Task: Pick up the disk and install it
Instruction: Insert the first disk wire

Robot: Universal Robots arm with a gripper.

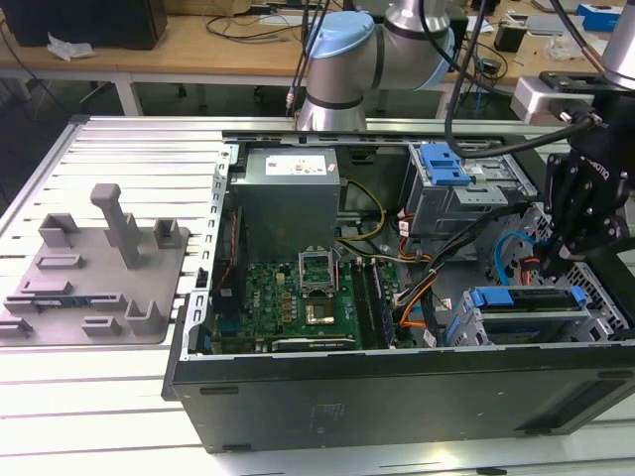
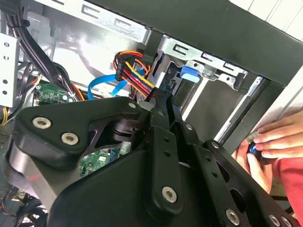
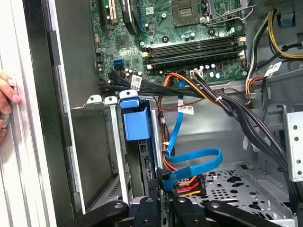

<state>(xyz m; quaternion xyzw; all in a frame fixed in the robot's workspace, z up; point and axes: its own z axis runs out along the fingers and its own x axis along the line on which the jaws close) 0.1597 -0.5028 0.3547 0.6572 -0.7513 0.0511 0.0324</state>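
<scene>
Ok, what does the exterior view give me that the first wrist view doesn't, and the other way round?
Exterior view: the grey fixture plate beside the case, the grey power supply box, and the disk in its blue bracket, in the drive cage near the gripper. First wrist view: a hand at the case's outer side. Both: the motherboard, the blue cable, the orange wiring and the gripper.

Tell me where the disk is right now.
In the exterior view, the disk sits in the drive cage at the exterior view's right of the open computer case, just below the gripper.
</scene>
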